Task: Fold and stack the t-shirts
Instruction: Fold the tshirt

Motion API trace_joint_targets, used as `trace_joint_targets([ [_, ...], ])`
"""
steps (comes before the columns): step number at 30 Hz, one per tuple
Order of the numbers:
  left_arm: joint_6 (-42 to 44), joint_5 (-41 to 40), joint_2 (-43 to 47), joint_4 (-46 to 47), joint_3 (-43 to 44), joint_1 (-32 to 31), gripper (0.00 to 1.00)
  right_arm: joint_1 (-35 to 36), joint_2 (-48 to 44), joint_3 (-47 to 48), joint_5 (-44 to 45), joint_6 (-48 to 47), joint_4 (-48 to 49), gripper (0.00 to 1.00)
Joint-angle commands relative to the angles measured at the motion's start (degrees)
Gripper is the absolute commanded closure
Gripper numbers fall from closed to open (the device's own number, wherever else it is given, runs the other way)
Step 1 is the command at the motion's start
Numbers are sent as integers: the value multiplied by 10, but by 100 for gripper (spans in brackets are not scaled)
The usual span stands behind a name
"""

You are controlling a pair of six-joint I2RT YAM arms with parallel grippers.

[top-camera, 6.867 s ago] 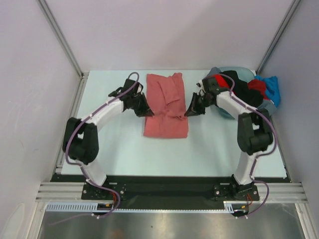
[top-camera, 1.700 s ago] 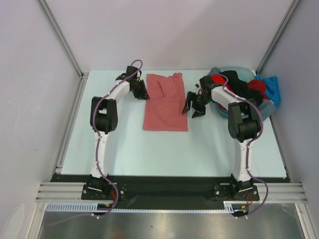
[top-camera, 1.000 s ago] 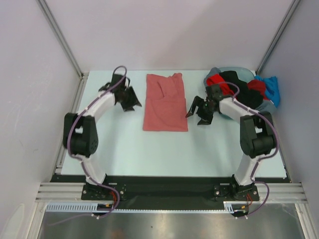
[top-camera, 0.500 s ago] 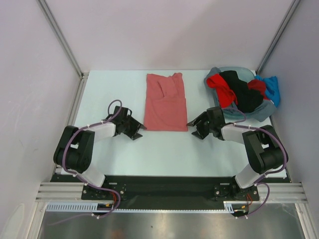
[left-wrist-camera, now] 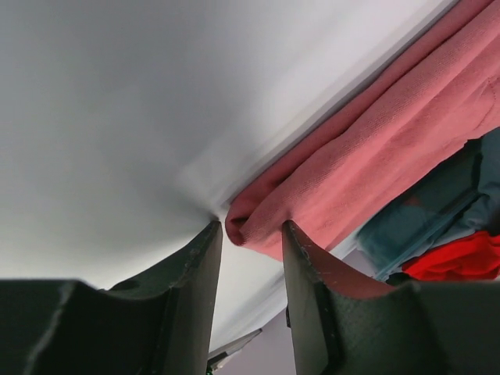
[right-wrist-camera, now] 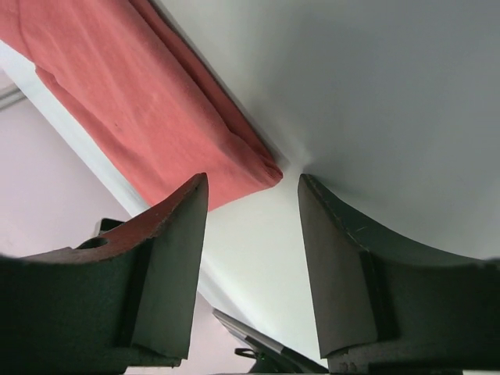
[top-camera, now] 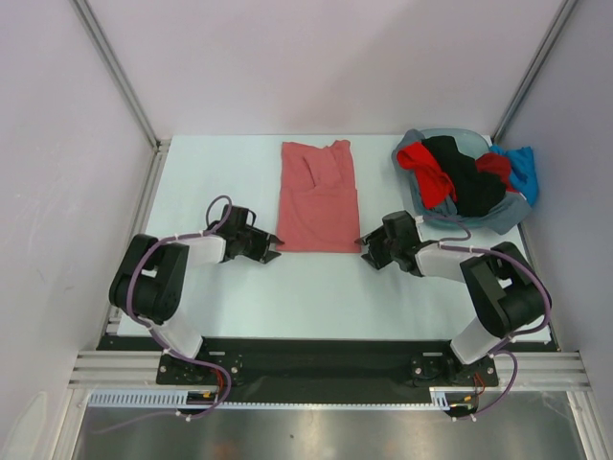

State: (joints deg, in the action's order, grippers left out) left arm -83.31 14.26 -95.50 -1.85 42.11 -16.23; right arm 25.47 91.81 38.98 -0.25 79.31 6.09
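salmon-red t-shirt [top-camera: 318,196] flat | left fingers [left-wrist-camera: 187,301] astride corner, contact unclear | right fingers [right-wrist-camera: 168,266] parted

Bare surface [top-camera: 316,287] runs along the near hem of the salmon-red t-shirt [top-camera: 318,196], between the left hand [top-camera: 274,251] and the right hand [top-camera: 365,251], which sit low at its two near corners. Far right, the basin [top-camera: 510,209] with heaped t-shirts [top-camera: 460,177] fills that corner. Left of the shirt the surface is free.

Salmon shirt [left-wrist-camera: 375,148] cut off by both wrist frames' edges. Basin [top-camera: 503,216] mostly buried under shirts [top-camera: 460,177], which are blurred in left wrist view.
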Motion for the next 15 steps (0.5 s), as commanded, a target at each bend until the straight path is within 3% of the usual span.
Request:
trace_joint_targets([
  [1,-30,-22,-22,-11,-3,-2,57,4,-8,-19,53,38,-23,46],
  [15,-27,-1,-37,2,-22,8,68,22,36,-18,57,61,-20,54],
])
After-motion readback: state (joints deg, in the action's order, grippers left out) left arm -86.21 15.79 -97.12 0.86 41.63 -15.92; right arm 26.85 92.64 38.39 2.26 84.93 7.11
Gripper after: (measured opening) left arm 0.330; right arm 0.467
